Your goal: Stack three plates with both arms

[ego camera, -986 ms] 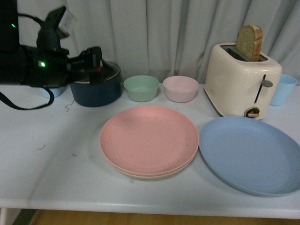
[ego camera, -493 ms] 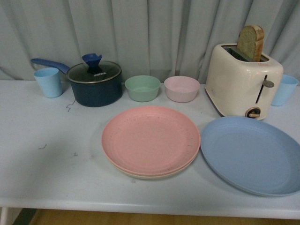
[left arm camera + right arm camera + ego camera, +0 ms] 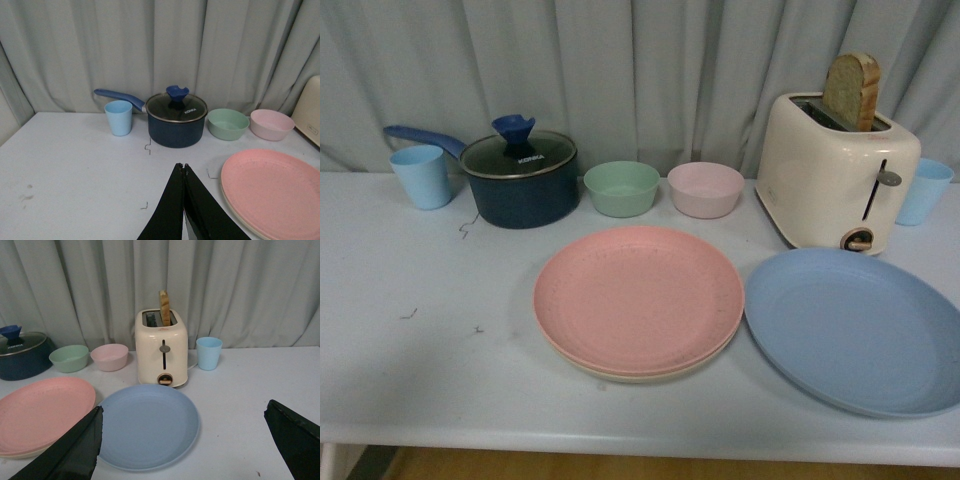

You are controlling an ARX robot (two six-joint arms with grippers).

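Observation:
The pink plate (image 3: pixel 638 295) lies on top of the beige plate (image 3: pixel 650 374), of which only the rim shows, in the middle of the white table (image 3: pixel 420 350). The light blue plate (image 3: pixel 855 328) lies alone to their right. Neither arm shows in the front view. In the left wrist view my left gripper (image 3: pixel 183 167) is shut and empty above the table, left of the pink plate (image 3: pixel 274 192). In the right wrist view my right gripper (image 3: pixel 184 412) is wide open, its fingers either side of the blue plate (image 3: pixel 147 425).
At the back stand a blue cup (image 3: pixel 422 176), a dark lidded pot (image 3: pixel 520 180), a green bowl (image 3: pixel 621 188), a pink bowl (image 3: pixel 705 189), a cream toaster (image 3: pixel 837 180) holding bread, and another blue cup (image 3: pixel 923 190). A curtain hangs behind.
The left arm, which was over the pot at the back left one second ago, has left the front view. The plates have not moved.

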